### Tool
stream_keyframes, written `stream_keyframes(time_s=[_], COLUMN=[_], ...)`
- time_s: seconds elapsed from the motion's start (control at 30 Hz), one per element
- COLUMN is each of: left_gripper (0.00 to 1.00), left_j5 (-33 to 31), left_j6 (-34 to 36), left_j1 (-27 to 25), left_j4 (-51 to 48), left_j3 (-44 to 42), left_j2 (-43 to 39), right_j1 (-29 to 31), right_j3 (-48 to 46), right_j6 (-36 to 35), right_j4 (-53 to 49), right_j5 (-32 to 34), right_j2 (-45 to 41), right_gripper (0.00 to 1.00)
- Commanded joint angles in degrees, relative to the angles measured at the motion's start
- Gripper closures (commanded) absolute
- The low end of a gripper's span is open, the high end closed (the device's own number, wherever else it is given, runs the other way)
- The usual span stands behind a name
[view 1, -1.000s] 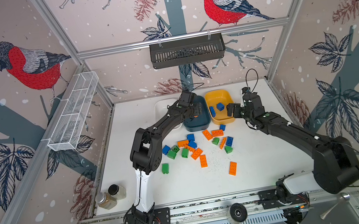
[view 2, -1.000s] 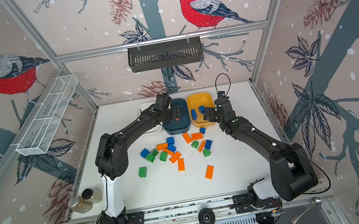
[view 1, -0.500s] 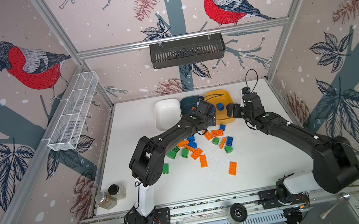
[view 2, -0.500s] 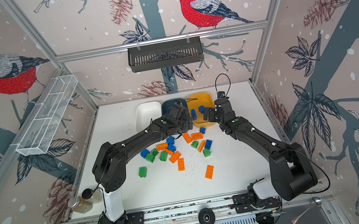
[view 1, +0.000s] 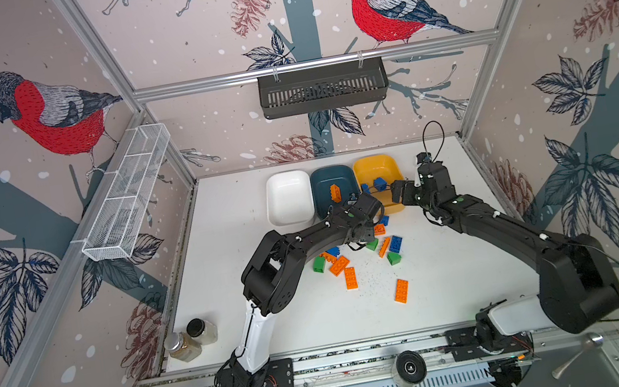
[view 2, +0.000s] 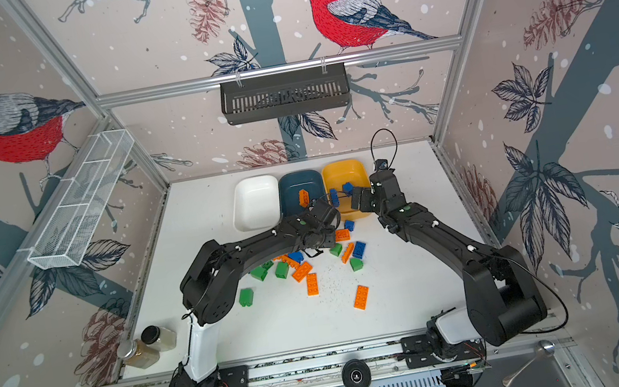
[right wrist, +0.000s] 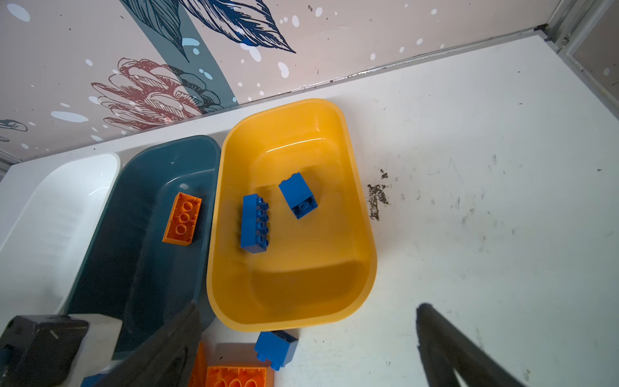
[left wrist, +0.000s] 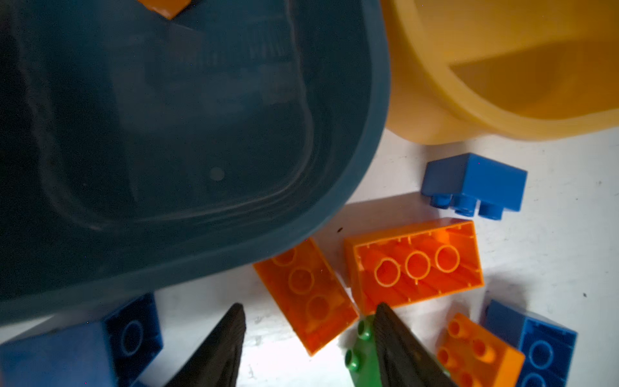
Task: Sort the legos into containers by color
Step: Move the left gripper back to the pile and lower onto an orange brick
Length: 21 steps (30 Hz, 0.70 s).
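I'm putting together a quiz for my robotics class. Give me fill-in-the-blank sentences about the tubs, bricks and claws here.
The teal tub holds one ___ brick.
The yellow tub holds ___ blue bricks.
The empty tub is coloured ___.
The right claw has its jaws ___.
Missing words: orange, two, white, open.

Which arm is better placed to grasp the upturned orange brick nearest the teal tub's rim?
Left: the left gripper, open, straddles that orange brick; the right gripper hangs open above the yellow tub, farther away.
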Motion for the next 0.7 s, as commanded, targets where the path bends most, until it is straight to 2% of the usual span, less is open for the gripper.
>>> stream_keyframes(time_s=[0.0,0.17,0.33,0.53,0.67], left_gripper=[0.38,0.39,0.43,0.34,0.33], left_j5=[-0.15,-2.1,-2.9,-0.99,-2.99], left_j6=[-0.42,-1.57,-1.73,-0.94,-2.45], left_j1=[0.02,0.1,0.06,0.09,0.22], left_j4=[0.39,-2.44,1.3,7.54,6.92], left_j3=[0.97,3.82,-0.54,-6.31,-6.76], left_j2=[1.03,3.7,0.02,-4.5,-4.76], right_j1=[-0.09,-0.14,-0.43,-0.47,-0.49], right_j3=[0.26,-0.11,-0.13,0.4,0.72], right_j6=[-0.44,-0.54,-0.8,-0.58,-0.47], right_j4=[1.62,1.35,1.44,1.7,1.58], right_j5=[-0.27,0.09,0.06,-0.42,-0.71], right_j2=[-0.11,-0.27,0.04,0.76,1.05], right_gripper=[0.01,0.01,0.0,0.01,0.01])
